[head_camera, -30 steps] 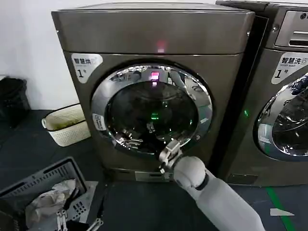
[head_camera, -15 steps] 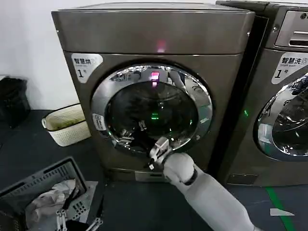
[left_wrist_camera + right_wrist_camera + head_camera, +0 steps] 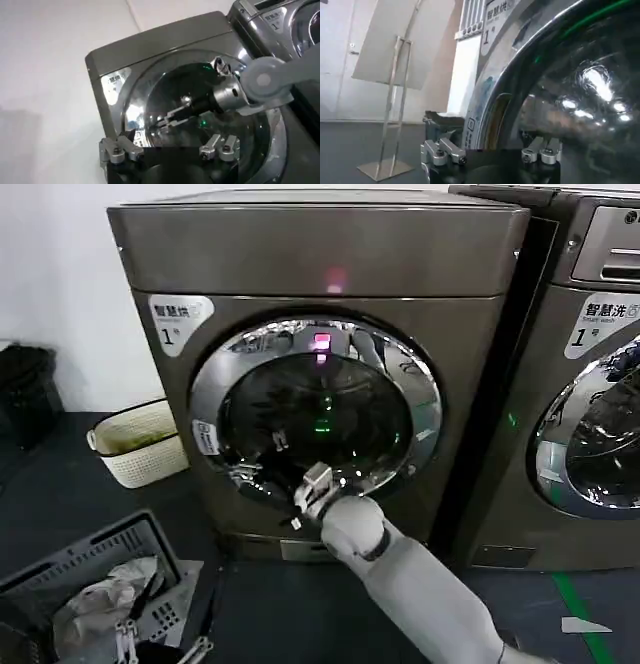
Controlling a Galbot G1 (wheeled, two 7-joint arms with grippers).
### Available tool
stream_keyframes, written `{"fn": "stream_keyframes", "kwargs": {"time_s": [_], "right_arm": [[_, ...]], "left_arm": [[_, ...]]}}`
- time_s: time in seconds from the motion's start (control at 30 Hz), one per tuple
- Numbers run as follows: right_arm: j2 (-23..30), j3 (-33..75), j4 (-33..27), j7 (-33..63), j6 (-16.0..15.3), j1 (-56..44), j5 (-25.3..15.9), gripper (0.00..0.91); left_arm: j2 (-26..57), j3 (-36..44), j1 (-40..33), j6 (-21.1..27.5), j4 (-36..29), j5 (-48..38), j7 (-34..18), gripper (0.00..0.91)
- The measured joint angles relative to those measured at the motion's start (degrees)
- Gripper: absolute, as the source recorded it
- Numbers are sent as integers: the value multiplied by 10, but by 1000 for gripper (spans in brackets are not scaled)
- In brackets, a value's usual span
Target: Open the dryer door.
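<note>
Chrome-ringed dryer door (image 3: 315, 409) sits shut on the dryer (image 3: 320, 254) front. The right gripper (image 3: 308, 492) presses at its lower rim; I cannot tell its grip.

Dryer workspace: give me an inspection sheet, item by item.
Surface: dark floor.
Job's things: dryer; dryer door appears shut.
Clutter: cream basket, grey crate with crumpled cloth.
Grippers: right gripper at the door's lower chrome ring; left gripper open, held off facing the dryer.
Cables: nothing seen.
Surroundings: neighbouring machine, white wall, metal sign stand.
</note>
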Motion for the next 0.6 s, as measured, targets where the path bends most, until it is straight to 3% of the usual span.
{"fn": "stream_keyframes", "kwargs": {"time_s": [0.6], "right_arm": [[39,-13,-47,-7,2,24,-8,907]], "left_arm": [[-1,-1,2,1,-4,0,1,907]]}}
